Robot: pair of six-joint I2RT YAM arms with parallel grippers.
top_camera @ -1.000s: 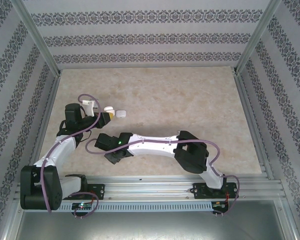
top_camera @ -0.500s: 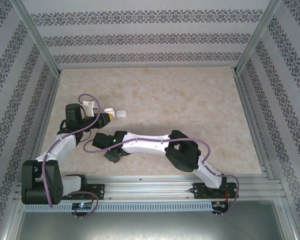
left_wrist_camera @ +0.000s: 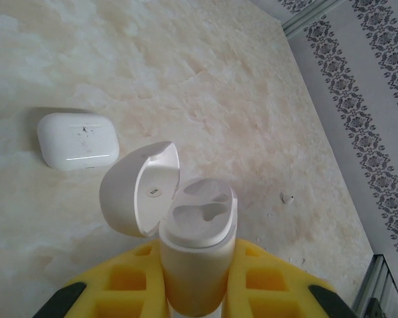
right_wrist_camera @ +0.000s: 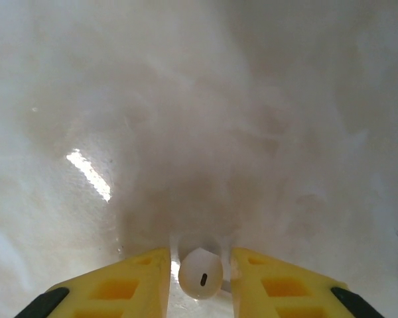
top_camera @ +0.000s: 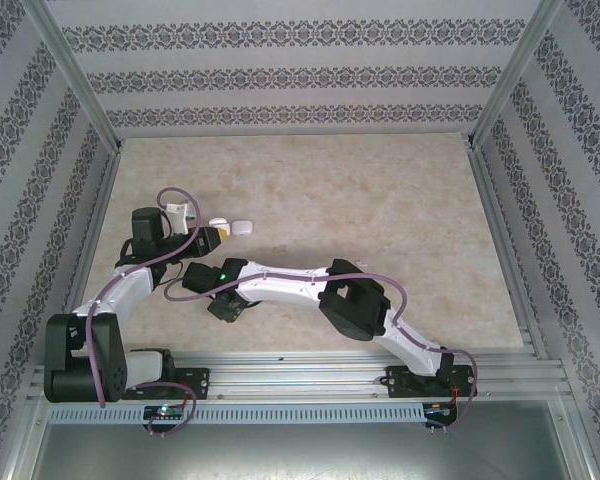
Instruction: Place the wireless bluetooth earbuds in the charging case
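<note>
My left gripper (left_wrist_camera: pixel 198 281) is shut on the white charging case (left_wrist_camera: pixel 199 245), which stands upright between the yellow fingers with its lid (left_wrist_camera: pixel 136 189) flipped open and both sockets empty. From above, this gripper (top_camera: pixel 210 236) and the case (top_camera: pixel 218 220) sit at the left of the table. One white earbud (right_wrist_camera: pixel 200 273) lies on the table between the yellow fingers of my right gripper (right_wrist_camera: pixel 200 253), with a narrow gap on each side. Seen from above, the right gripper (top_camera: pixel 225 305) points down just near of the left one. Another tiny earbud (left_wrist_camera: pixel 286 198) lies to the right of the case.
A second white case (left_wrist_camera: pixel 77 140), closed, lies flat on the table beyond the held one, also seen from above (top_camera: pixel 242 227). The metal frame rail (top_camera: pixel 90 230) runs close to the left arm. Patterned walls enclose the marble table (top_camera: pixel 380 210).
The right arm's elbow has swung left and its gripper has shifted slightly left, its jaws narrowing. The left arm and the held case have come down slightly.
</note>
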